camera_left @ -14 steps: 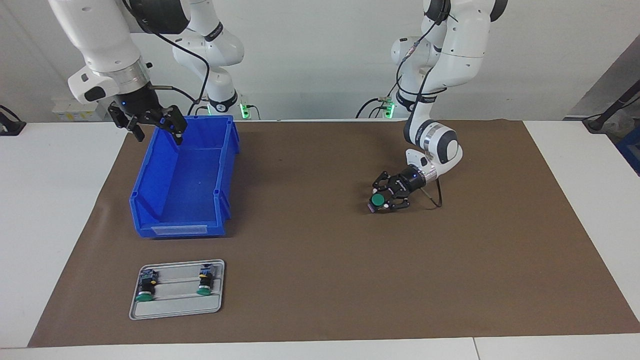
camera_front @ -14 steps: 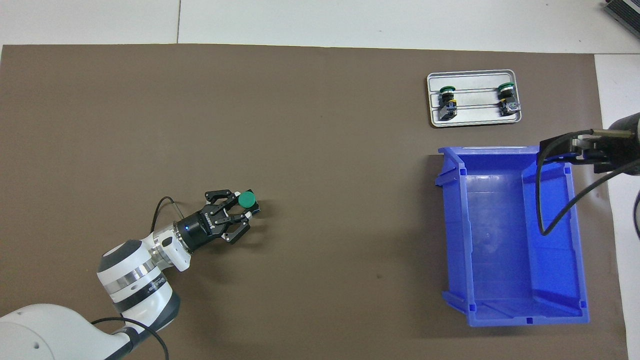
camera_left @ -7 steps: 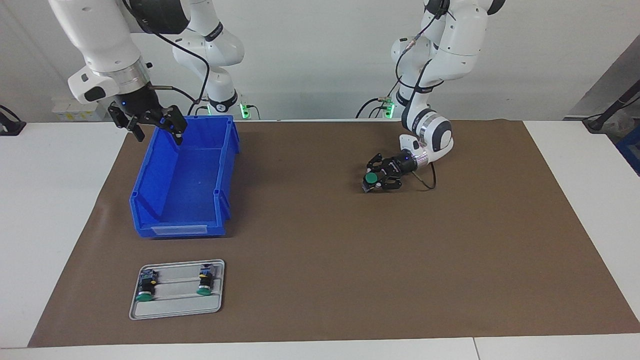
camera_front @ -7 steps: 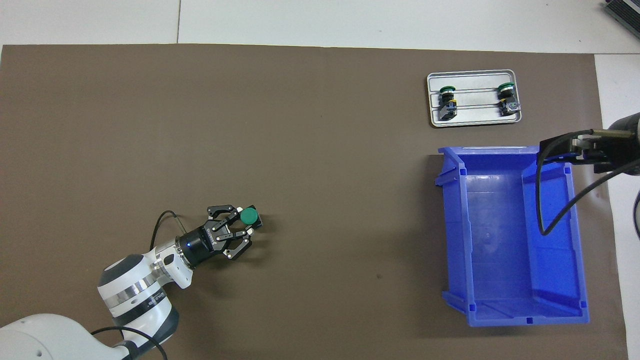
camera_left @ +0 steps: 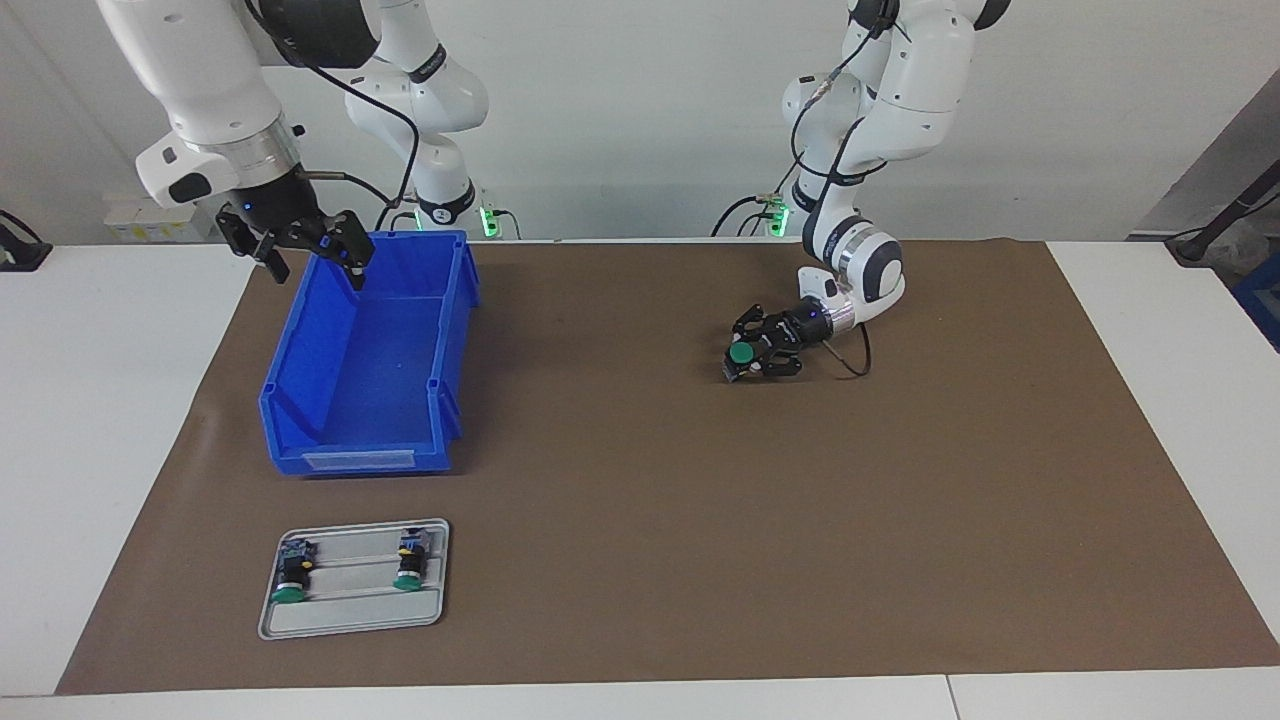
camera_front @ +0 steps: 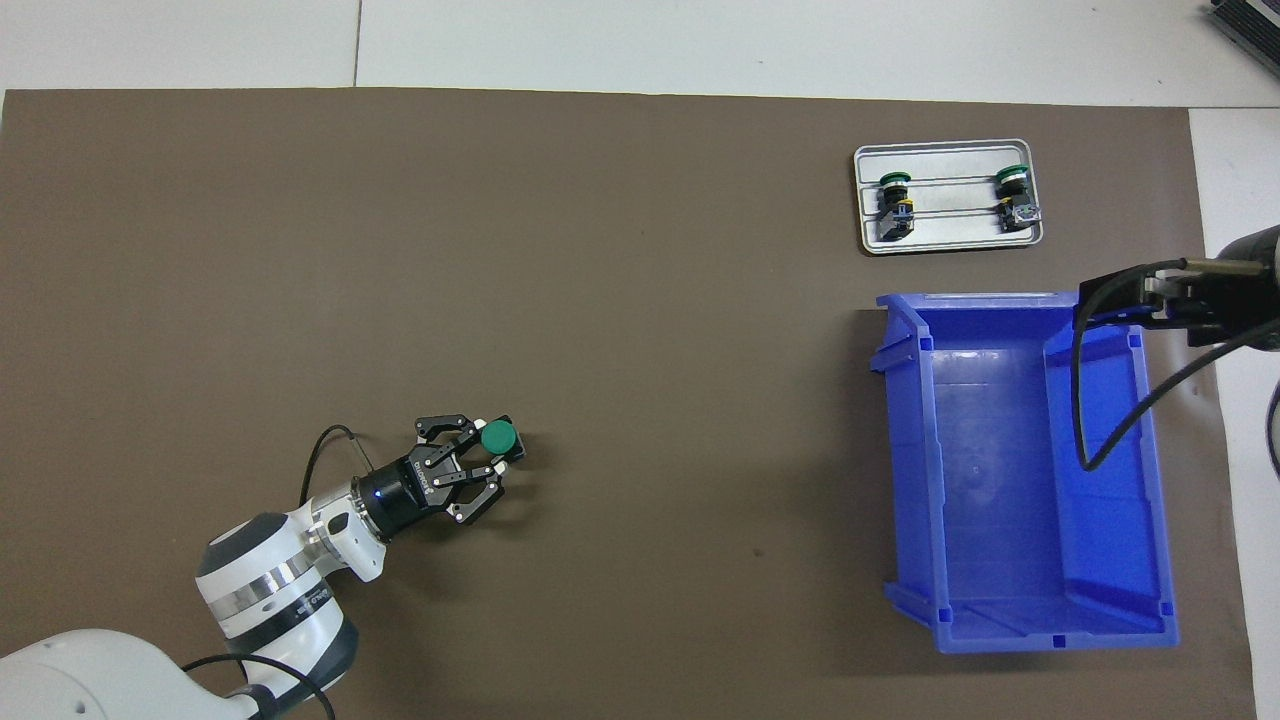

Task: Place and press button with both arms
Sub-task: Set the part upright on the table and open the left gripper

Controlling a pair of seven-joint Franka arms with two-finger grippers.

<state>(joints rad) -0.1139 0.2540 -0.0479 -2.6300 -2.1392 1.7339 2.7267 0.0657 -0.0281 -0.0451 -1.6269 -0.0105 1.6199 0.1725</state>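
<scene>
The button [camera_left: 741, 354] stands green cap up, pinched at its barrel by the left gripper [camera_left: 752, 358], low over the brown mat [camera_left: 640, 560] toward the left arm's end of the table. Whether its base already touches the mat is hard to tell from either view; it looks close to it or just on it. So the placing seems nearly done but not finished (the fingers have not let go), and the press is all to come.

The right gripper [camera_left: 300, 252] waits with jaws spread over the rim of the blue bin [camera_left: 365, 420], well apart from the button. Two more buttons [camera_left: 290, 585] lie in a grey tray [camera_left: 350, 622] farther from the robots than the bin.
</scene>
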